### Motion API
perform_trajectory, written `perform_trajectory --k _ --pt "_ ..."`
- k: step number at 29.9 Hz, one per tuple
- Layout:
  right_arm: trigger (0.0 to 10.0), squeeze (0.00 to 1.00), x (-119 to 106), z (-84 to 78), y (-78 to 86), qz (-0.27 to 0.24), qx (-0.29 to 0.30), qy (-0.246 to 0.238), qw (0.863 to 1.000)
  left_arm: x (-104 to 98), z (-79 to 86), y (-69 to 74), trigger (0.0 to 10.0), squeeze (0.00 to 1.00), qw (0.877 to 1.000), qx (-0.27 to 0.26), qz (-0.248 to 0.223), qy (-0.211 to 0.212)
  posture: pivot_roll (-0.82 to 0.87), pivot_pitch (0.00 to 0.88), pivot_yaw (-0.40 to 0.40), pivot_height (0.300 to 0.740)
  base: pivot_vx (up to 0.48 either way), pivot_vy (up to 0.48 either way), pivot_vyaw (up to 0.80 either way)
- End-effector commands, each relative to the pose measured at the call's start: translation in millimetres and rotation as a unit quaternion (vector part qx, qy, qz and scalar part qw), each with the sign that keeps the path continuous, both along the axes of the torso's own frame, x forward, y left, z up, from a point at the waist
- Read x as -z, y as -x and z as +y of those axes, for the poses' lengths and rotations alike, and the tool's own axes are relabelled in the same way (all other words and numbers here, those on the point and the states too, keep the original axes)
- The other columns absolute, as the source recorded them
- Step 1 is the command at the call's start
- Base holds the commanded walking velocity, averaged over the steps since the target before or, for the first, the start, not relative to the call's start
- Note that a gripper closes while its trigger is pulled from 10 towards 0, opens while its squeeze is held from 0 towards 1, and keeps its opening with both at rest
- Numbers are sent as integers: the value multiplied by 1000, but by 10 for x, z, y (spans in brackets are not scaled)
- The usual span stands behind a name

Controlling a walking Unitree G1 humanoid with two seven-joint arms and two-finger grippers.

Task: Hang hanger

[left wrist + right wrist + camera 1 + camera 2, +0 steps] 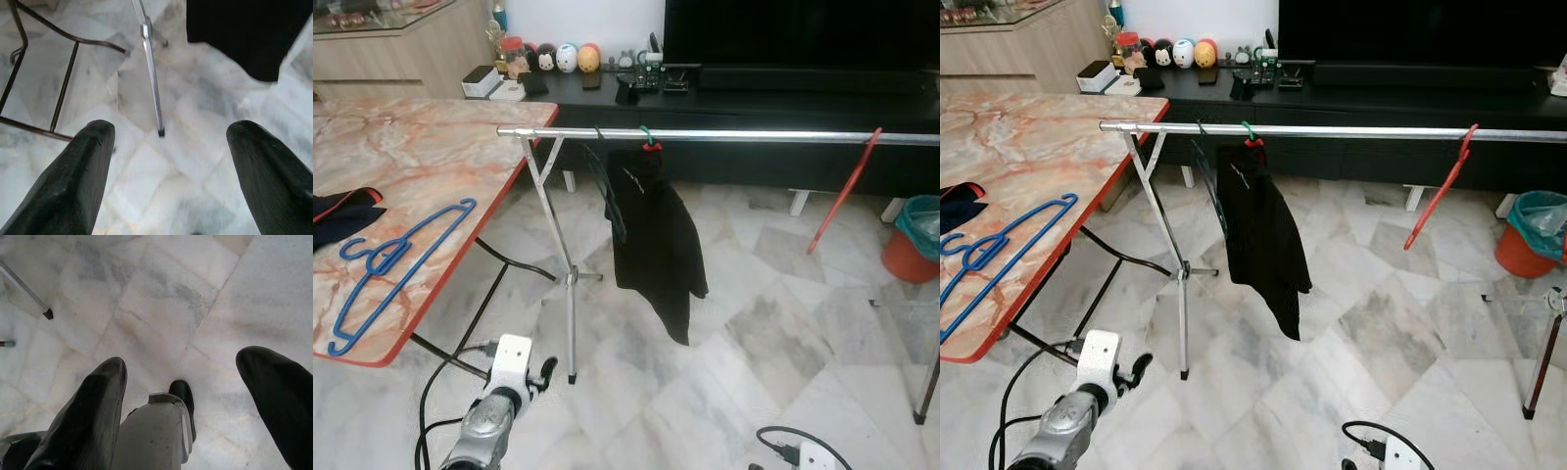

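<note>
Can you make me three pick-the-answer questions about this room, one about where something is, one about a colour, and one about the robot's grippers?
1. Where does the blue hanger lie?
A. on the marble table
B. on the floor
C. on the TV cabinet

2. What colour is the empty hanger hooked on the clothes rail?
A. yellow
B. red
C. white

3. How are the left gripper's fingers?
A. shut on a hanger
B. shut on cloth
C. open, holding nothing

Answers:
1 A, it rests flat on the tabletop near the red edge.
2 B, it hangs tilted from the rail, right of the black garment.
3 C, only floor tiles show between the two fingers.
</note>
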State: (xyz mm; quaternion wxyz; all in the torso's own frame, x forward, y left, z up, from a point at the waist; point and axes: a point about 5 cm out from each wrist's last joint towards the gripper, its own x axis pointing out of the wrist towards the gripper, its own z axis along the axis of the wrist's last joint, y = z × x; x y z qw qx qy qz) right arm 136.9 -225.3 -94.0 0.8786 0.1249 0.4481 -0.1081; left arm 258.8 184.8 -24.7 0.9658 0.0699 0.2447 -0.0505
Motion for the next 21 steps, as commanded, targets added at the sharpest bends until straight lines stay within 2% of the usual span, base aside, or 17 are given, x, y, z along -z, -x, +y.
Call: perform_trajectory --k 1,7,19,21 --pt "10000 0 9 -10 36 2 5 2 1000 67 -4 65 10000 0 1000 3 20 -8 -14 0 50 740 0 -420 0" --pt "10000 0 9 -14 37 3 7 6 1000 159 -27 165 10000 0 999 7 44 -12 -16 0 51 740 0 -421 0" --pt "10000 0 8 -20 37 1 20 11 1000 188 8 205 10000 0 999 -2 53 -14 -15 0 53 740 0 -419 0" --pt "10000 0 11 -18 41 4 20 10 1000 192 34 210 10000 0 998 -6 56 -16 -13 0 52 740 0 -418 -800"
